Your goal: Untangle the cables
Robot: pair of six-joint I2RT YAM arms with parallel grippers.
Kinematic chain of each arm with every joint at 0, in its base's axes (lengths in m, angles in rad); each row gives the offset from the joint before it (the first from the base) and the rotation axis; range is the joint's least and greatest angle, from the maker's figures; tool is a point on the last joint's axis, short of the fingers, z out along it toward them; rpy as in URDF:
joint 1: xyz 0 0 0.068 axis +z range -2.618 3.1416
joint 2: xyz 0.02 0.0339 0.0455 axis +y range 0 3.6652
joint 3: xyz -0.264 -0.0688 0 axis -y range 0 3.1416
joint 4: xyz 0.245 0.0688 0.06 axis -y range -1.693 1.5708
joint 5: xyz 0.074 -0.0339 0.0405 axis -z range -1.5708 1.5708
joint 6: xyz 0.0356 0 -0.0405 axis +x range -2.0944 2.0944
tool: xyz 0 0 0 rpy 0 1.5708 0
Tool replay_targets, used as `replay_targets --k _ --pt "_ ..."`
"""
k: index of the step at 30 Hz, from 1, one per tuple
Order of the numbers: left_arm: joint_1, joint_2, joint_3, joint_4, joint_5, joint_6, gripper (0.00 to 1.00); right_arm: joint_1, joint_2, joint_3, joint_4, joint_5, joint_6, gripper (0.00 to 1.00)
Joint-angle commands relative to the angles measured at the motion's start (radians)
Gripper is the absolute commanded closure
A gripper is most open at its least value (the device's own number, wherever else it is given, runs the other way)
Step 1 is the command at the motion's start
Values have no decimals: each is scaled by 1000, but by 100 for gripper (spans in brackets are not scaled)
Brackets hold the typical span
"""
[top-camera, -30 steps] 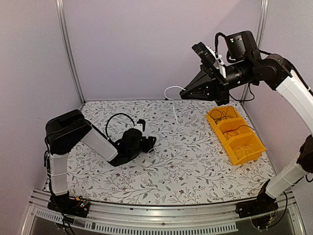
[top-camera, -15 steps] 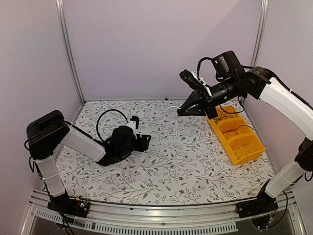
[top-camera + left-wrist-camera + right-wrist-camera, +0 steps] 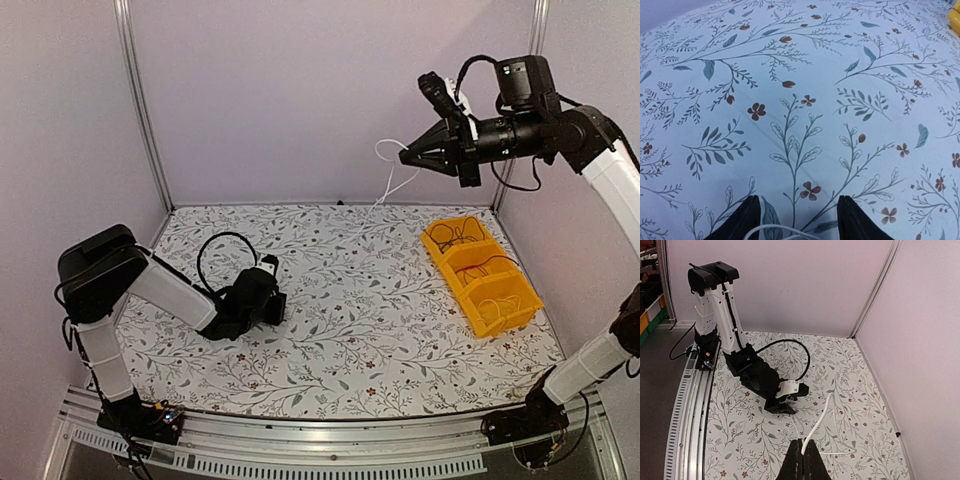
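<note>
The right gripper (image 3: 408,157) pinches the white cable (image 3: 823,415) up high. The left gripper (image 3: 797,217) is spread. Other cables (image 3: 457,236) sit in the yellow bin (image 3: 505,318); this one is left.

Left claw (image 3: 272,305) sat low on the bench (image 3: 380,330), left of centre, with a loose strand (image 3: 770,229) lying between its fingers. Right claw (image 3: 405,157) was up high over the back of the bench, right of centre, with a cable (image 3: 392,170) pinched at its tip and looping just to its left. The bin (image 3: 452,270) lay along the bench's right side, well apart from both claws, more cables (image 3: 460,235) lying in its compartments.
</note>
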Motion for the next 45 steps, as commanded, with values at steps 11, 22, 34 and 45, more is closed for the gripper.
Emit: replay_targets --k 11,22,34,45 --pt "24 74 51 -169 -37 -26 49 -87 -77 221 -10 132 -24 100" --pt "35 71 55 -191 -51 26 51 -189 -92 290 104 365 -16 100" --pt "51 137 17 -190 -34 -21 54 -208 -111 357 192 605 -53 100" --pt "49 -55 26 -202 14 29 41 -210 -126 67 209 458 -24 100"
